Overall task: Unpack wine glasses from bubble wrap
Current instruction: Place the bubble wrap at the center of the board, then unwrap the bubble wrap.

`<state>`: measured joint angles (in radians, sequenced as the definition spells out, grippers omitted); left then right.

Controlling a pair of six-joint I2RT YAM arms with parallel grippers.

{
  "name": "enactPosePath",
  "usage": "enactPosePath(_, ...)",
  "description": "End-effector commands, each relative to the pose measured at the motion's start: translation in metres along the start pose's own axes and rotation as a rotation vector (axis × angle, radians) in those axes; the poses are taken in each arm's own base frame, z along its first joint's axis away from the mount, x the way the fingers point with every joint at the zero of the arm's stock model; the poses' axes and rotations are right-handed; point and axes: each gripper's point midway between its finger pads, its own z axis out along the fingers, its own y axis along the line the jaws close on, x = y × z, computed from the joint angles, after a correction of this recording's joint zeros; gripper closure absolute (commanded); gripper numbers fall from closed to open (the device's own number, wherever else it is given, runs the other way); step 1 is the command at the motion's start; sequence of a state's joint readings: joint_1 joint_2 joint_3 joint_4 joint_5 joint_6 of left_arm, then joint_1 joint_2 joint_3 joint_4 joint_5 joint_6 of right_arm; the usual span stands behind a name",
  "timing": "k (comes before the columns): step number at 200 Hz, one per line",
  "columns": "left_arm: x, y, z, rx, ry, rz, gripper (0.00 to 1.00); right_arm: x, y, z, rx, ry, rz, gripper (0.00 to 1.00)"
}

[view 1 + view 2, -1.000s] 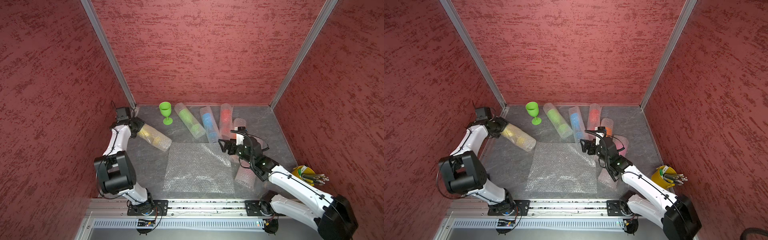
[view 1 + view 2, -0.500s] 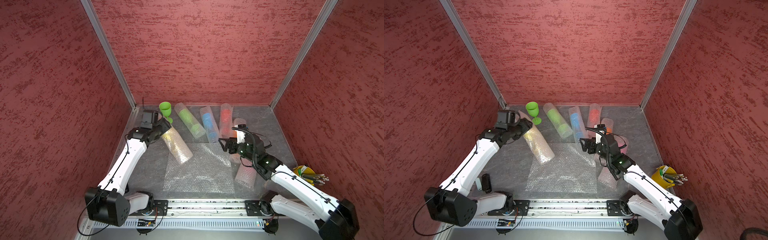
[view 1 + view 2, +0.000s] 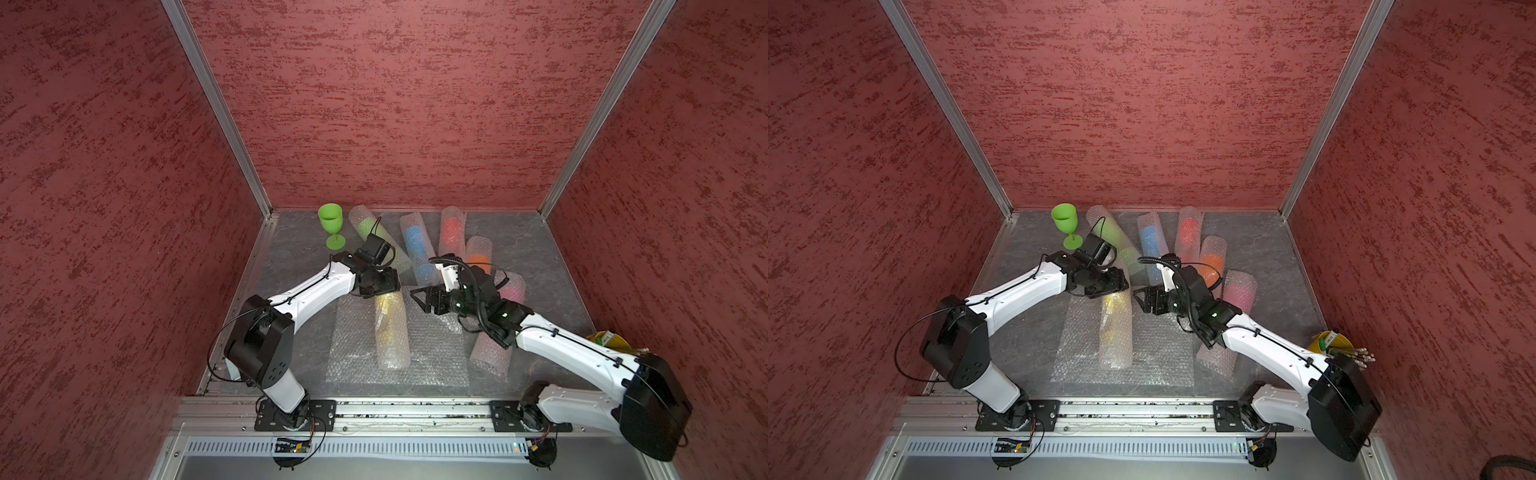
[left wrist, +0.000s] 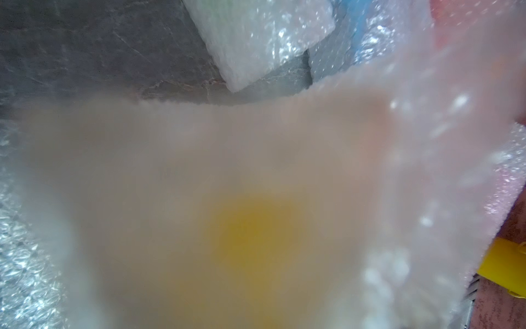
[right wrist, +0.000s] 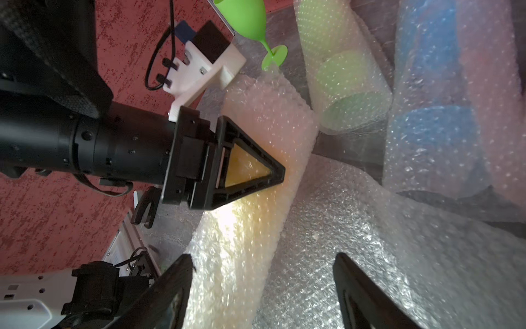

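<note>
Both top views: a roll (image 3: 390,332) of bubble wrap with a yellow wine glass inside is held over a flat sheet (image 3: 436,357) of bubble wrap. The roll's long axis runs from the sheet's far edge to near its near edge, leaning slightly. The left gripper (image 3: 382,291) is clamped on the roll's far end, at the sheet's far edge. The right gripper (image 3: 419,300) hovers just beside that end, above the sheet's far right part, fingers spread and empty. Beyond the sheet's far left corner, one bare green wine glass (image 3: 331,220) stands upright. Other rolls (image 3: 415,245) lie beyond the sheet and to its right.

Left wrist view: the roll (image 4: 256,228) fills the picture as a blur with a yellow glow inside. No fingers show.

Right wrist view: one finger (image 5: 253,145) of the left gripper presses the roll's side, with yellow showing through its open frame. The right gripper's fingers (image 5: 170,290) stand wide apart above the roll and sheet.

It cannot be told whether the bowl or the foot of the glass points to the sheet's far edge.

Unwrapping of the yellow glass seems about to begin. The next move calls for the right gripper to catch the wrap's loose edge while the left steadies the roll.
</note>
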<state>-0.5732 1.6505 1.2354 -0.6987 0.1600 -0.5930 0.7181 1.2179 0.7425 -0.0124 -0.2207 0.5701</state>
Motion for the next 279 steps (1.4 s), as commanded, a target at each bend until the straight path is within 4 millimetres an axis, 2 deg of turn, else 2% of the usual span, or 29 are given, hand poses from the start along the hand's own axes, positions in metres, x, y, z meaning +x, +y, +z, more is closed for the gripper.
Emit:
enactPosePath(1, -0.001, -0.012, 0.007, 0.023, 0.021, 0.058, 0.27, 0.001, -0.009, 0.005, 0.021, -0.028, 0.055, 0.19)
enactPosePath(19, 0.001, -0.009, 0.020, 0.015, 0.044, 0.058, 0.23, 0.007, -0.021, 0.006, 0.062, -0.029, 0.071, 0.19)
enactPosePath(46, 0.001, -0.008, 0.032, 0.014, 0.063, 0.030, 0.16, 0.008, -0.025, 0.007, 0.075, -0.034, 0.088, 0.16)
enactPosePath(61, 0.003, -0.009, 0.036, 0.019, 0.079, 0.013, 0.10, 0.006, -0.029, 0.006, 0.100, -0.045, 0.095, 0.15)
enactPosePath(70, 0.004, -0.011, 0.036, 0.029, 0.085, 0.005, 0.00, 0.004, -0.031, 0.004, 0.119, -0.052, 0.096, 0.13)
enactPosePath(105, -0.001, -0.019, 0.018, 0.090, 0.055, -0.014, 0.00, 0.003, -0.038, -0.001, 0.171, -0.051, 0.082, 0.08)
enactPosePath(129, -0.010, -0.016, -0.009, 0.138, 0.006, -0.047, 0.00, 0.006, -0.033, -0.001, 0.141, -0.037, 0.064, 0.09)
enactPosePath(142, -0.013, -0.008, -0.026, 0.154, -0.028, -0.074, 0.00, 0.016, -0.025, 0.005, 0.078, 0.010, 0.057, 0.11)
enactPosePath(170, -0.012, 0.014, -0.055, 0.161, -0.112, -0.128, 0.00, 0.054, -0.010, 0.034, -0.021, 0.208, 0.029, 0.13)
enactPosePath(186, 0.001, 0.016, -0.059, 0.161, -0.105, -0.119, 0.00, 0.067, 0.006, 0.046, -0.053, 0.267, -0.023, 0.12)
enactPosePath(192, 0.007, 0.019, -0.059, 0.153, -0.100, -0.122, 0.00, 0.066, 0.008, 0.048, -0.036, 0.269, -0.041, 0.12)
enactPosePath(198, 0.012, 0.021, -0.060, 0.149, -0.099, -0.127, 0.00, 0.073, 0.002, 0.055, 0.008, 0.293, -0.052, 0.12)
enactPosePath(215, 0.026, 0.028, -0.058, 0.143, -0.102, -0.146, 0.00, 0.076, -0.005, 0.063, 0.077, 0.305, -0.077, 0.12)
enactPosePath(254, 0.047, 0.045, -0.040, 0.077, -0.064, -0.190, 0.01, 0.061, -0.004, 0.061, 0.140, 0.254, -0.094, 0.13)
enactPosePath(279, 0.041, 0.062, -0.055, 0.039, -0.158, -0.208, 0.02, 0.052, 0.005, 0.062, 0.135, 0.229, -0.073, 0.15)
